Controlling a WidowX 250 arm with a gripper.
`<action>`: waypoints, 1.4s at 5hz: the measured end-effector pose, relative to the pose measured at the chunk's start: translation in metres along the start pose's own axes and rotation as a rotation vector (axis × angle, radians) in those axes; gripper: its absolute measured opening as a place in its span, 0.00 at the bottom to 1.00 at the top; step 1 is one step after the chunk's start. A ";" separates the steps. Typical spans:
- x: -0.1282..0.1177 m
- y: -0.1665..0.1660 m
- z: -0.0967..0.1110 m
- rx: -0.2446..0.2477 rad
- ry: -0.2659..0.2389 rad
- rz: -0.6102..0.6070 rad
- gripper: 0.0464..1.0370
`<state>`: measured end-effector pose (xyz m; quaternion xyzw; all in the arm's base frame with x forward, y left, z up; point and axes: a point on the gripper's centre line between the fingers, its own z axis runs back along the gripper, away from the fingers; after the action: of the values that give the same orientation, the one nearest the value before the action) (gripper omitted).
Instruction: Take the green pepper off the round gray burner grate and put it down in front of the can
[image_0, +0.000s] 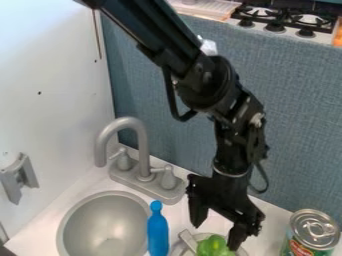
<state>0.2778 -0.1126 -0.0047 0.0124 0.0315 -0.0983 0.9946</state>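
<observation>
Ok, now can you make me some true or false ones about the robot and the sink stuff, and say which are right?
1. The gripper is hanging over the round sink. False: it is down at the green thing, beside the sink.
2. The gripper's fingers are apart. True.
3. The faucet is bright red. False: it is grey.
4. In the picture, the can is to the right of the gripper. True.
5. The green thing is inside the sink. False: it is outside, near the gripper's fingertips.
6. In the picture, the blue thing is left of the gripper. True.
</observation>
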 end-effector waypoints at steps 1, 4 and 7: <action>-0.002 0.002 -0.012 0.017 0.026 0.019 0.96; 0.001 0.001 -0.034 0.074 0.055 0.064 0.92; -0.001 -0.002 -0.036 -0.024 0.024 0.047 0.16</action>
<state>0.2745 -0.1136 -0.0401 0.0023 0.0442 -0.0744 0.9963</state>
